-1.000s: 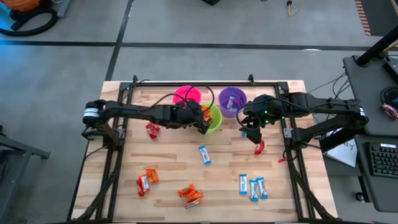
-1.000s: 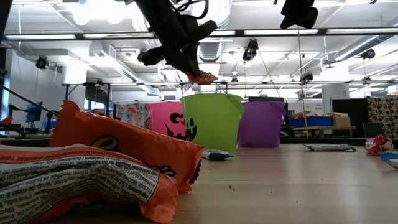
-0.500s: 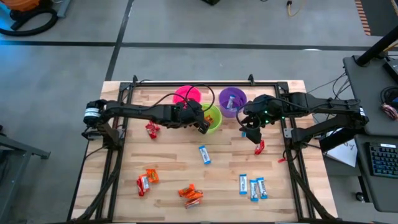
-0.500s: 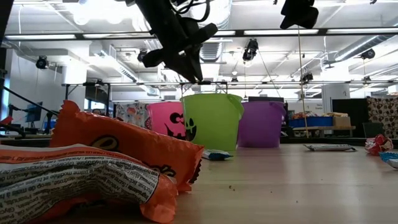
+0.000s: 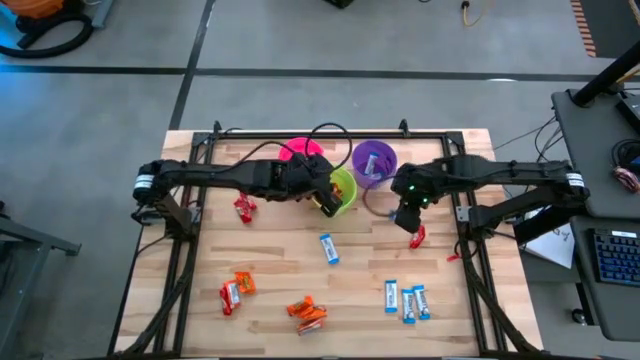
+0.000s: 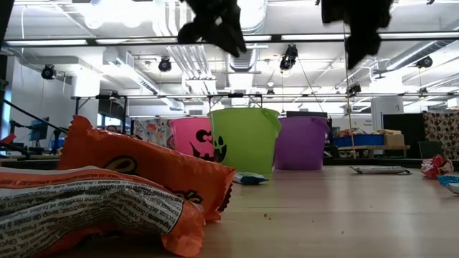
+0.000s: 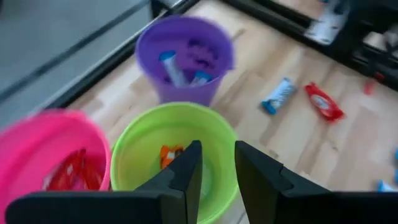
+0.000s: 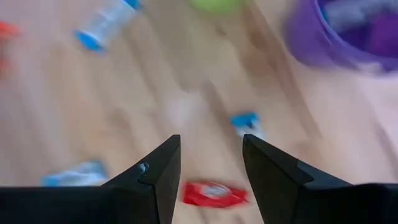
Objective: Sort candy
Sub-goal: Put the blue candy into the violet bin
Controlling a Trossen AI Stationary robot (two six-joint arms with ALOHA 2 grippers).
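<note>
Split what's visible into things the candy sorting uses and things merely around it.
Part of the job:
- red candy under the open right gripper
- blue-and-white candy mid-table
- orange candies near the front edge
- pink cup, green cup, purple cup
- open, empty left gripper over the green cup

Just around:
- keyboard on the side desk
- orange hose on the floor

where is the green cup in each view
High view: green cup at the table's far middle, under the left gripper.
Low view: centre, between the pink cup and purple cup.
Left wrist view: lower middle, orange candy inside.
Right wrist view: only a blurred green edge at the top.
Shared landmark: the purple cup beside it.
</note>
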